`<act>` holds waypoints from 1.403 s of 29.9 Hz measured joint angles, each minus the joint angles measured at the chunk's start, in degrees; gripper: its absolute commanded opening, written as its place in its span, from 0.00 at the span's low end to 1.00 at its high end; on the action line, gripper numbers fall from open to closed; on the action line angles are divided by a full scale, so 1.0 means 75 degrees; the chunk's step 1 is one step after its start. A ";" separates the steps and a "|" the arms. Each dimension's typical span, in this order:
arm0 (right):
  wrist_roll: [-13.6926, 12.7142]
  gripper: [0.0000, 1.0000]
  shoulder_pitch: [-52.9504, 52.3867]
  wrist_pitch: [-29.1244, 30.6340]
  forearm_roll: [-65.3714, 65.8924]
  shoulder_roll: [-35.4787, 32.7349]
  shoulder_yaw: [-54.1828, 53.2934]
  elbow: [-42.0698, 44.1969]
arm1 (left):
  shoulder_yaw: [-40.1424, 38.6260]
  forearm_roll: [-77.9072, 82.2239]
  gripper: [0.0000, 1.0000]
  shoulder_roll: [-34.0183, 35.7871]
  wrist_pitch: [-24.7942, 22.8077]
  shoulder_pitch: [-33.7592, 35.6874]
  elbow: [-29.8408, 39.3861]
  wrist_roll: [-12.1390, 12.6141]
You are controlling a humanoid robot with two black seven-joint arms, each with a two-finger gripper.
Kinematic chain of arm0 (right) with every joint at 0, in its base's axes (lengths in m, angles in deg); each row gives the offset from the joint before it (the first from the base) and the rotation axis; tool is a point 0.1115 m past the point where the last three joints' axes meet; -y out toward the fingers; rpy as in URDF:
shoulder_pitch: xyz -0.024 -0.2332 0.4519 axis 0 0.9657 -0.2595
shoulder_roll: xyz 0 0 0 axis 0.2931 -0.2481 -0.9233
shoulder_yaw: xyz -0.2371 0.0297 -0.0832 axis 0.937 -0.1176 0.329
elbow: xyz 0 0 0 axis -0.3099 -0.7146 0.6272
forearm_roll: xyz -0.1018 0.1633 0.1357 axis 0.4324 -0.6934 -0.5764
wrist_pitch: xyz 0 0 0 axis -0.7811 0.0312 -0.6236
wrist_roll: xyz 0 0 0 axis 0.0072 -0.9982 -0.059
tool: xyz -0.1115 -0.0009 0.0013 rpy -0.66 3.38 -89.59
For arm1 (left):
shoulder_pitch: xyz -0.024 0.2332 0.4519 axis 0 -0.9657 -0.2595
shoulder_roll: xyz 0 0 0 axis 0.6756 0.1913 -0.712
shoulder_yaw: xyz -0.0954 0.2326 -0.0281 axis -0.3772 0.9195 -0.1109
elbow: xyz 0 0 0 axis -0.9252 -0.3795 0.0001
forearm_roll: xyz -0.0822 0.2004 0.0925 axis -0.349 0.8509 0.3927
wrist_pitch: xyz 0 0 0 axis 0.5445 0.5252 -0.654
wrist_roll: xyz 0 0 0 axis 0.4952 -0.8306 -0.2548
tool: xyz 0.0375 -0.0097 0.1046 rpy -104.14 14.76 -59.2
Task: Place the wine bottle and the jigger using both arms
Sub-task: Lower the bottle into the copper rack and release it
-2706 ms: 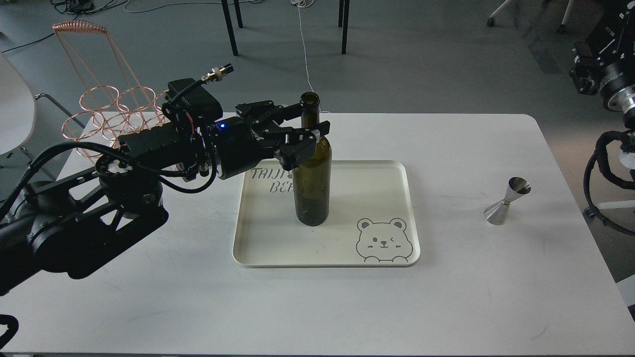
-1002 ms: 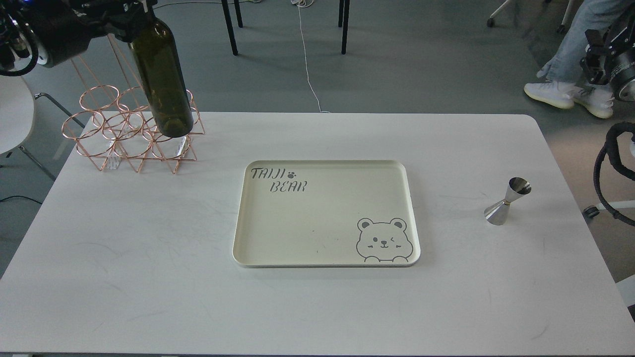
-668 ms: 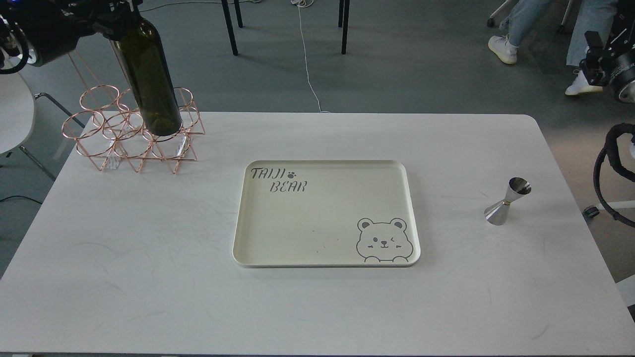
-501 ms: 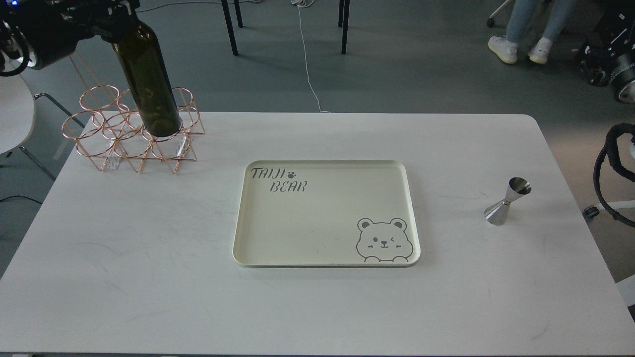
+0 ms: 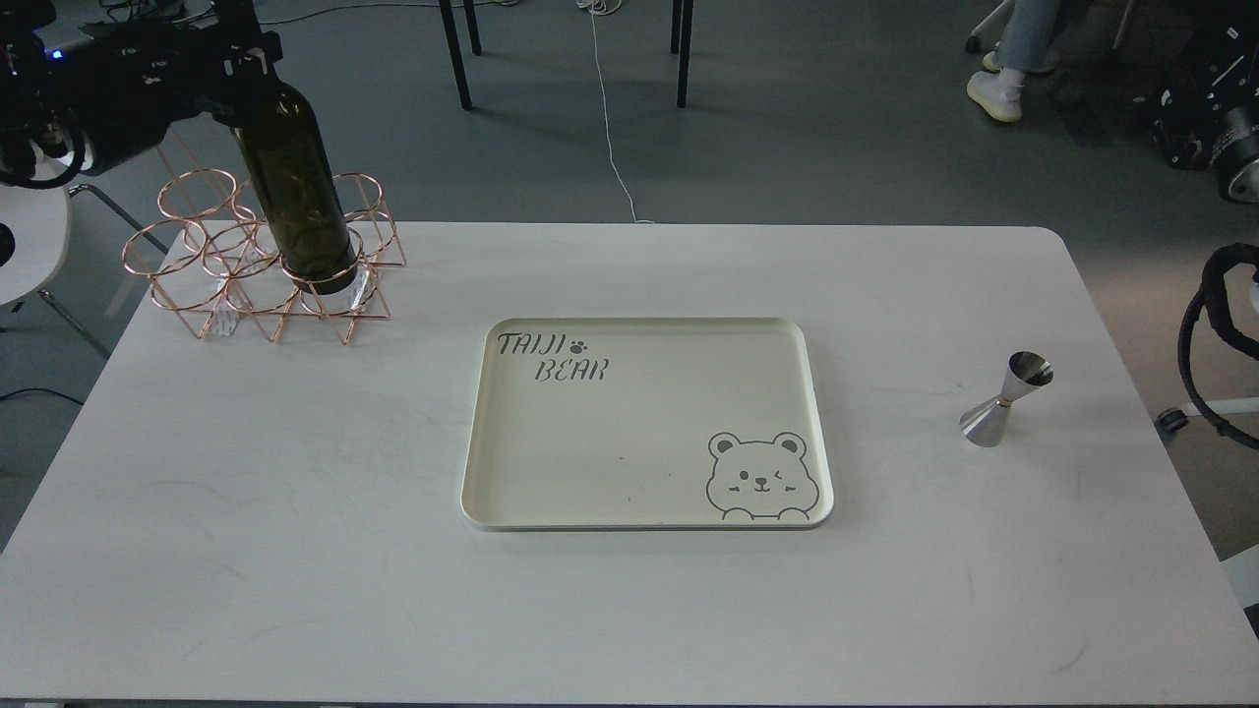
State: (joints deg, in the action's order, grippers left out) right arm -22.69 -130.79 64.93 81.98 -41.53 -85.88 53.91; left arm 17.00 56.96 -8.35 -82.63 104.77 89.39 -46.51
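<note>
Tabletop (image 5: 295, 590), white and rectangular with rounded corners, is seen nearest, faintly scuffed. At its centre a cream rectangular tray (image 5: 492, 492) with a raised rim is laid flat; "TAIJI BEAR" lettering is printed at its far left corner and a grey bear face at its near right corner. Well apart to the right, the small shiny stainless-steel hourglass jigger (image 5: 1006, 398) with a thin gold waist band is stood upright on the table, untouched by either arm. At the far left corner a copper-coloured wire rack of rings (image 5: 197, 265) is placed. The tall dark olive-green glass wine bottle (image 5: 293, 192) is held tilted slightly, its base lowered into a front ring of the rack; whether the base rests on anything cannot be told. The left gripper (image 5: 236, 69) is clenched about the bottle's neck. The right gripper (image 5: 1195, 108) is recorded at the far right edge, dark and partly cut off; its finger state cannot be told.
</note>
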 measured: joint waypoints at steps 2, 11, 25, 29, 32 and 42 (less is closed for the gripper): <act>0.0000 0.97 0.0000 0.0000 0.0000 0.0000 0.0000 -0.0001 | 0.0006 -0.0049 0.21 -0.0064 0.0003 -0.0037 -0.0014 0.0000; 0.0000 0.97 -0.0006 -0.0001 0.0000 0.0000 0.0000 -0.0005 | 0.0006 -0.0093 0.25 -0.0337 0.0006 -0.0327 -0.0392 0.0000; 0.0000 0.97 -0.0010 -0.0001 0.0000 0.0000 0.0000 0.0001 | 0.0269 -0.0306 0.74 -0.0409 0.0008 -0.0498 -0.0715 -0.0201; 0.0000 0.97 -0.0021 -0.0001 0.0000 0.0000 0.0000 0.0000 | 0.0265 -0.0515 0.85 -0.0405 0.0013 -0.0496 -0.0715 -0.0204; 0.0000 0.97 -0.0022 -0.0001 0.0000 0.0000 0.0000 -0.0005 | 0.0199 -0.0933 0.92 -0.0388 0.0022 -0.0451 -0.0715 -0.0200; 0.0000 0.97 -0.0023 -0.0001 0.0000 -0.0016 -0.0001 -0.0013 | 0.0101 -0.4584 0.98 -0.0295 0.0357 -0.0030 -0.0966 -0.0121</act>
State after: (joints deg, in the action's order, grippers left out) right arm -22.69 -130.96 64.93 81.98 -41.64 -85.89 53.82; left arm 17.76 22.58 -10.56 -79.95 104.55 82.15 -47.42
